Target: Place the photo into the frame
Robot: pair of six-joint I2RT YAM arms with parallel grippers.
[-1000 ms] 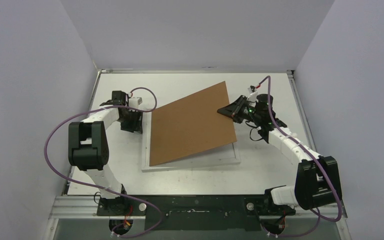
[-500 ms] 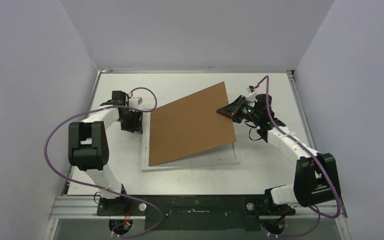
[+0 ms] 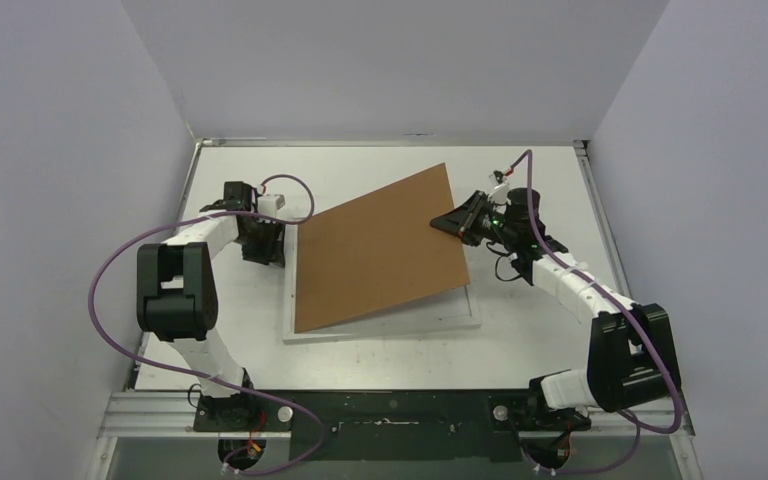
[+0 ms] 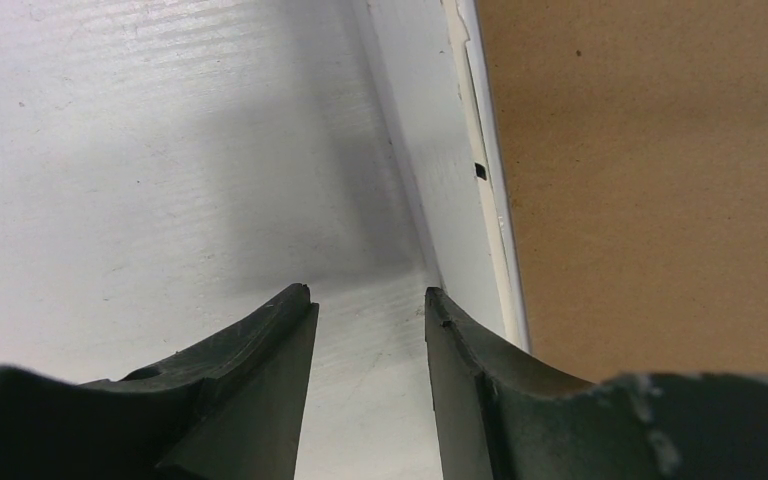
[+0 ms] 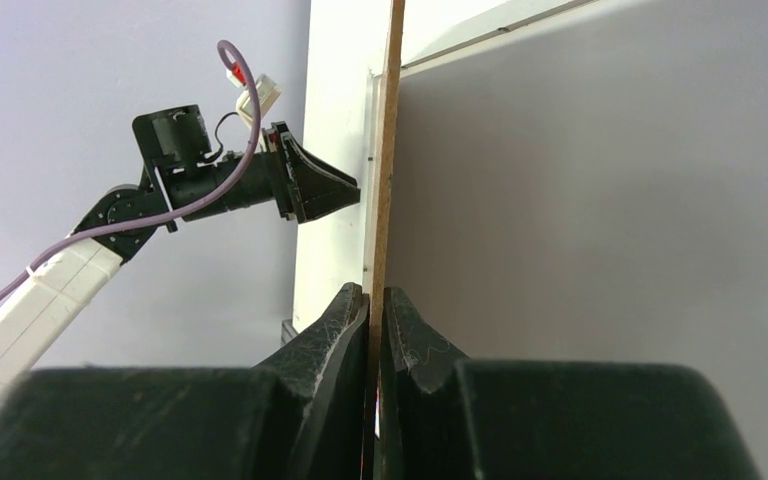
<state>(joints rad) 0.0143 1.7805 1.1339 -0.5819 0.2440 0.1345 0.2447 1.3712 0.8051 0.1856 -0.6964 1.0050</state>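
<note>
brown cardboard fills the middle of the top view: the backing board (image 3: pixel 380 250) lies slanted over the white frame (image 3: pixel 440 318), whose near and right rails show beneath it on the worktop (image 3: pixel 360 165). the right pincer (image 3: pixel 457 225) is clamped on the middle of the board's right edge, which looks raised. the board's left edge sits low along the frame's left rail. the left pincer (image 3: pixel 265 245) waits just beside that rail, so it is the nearer one to the low, hinge-like side. the photo is not visible here. it may be under the board, but that cannot be told.

from the left wrist, the left pincer's jaws stand partly apart with nothing between them, low over bare worktop. the frame's left rail runs away from the camera just to their right, with the board beyond it.

from the right wrist, the jaws pinch the thin board edge-on, and the board runs straight away from them toward the left arm (image 5: pixel 210 185). no photo shows in this view either.

judging by this, the next move depends on the board swinging about its left edge.
</note>
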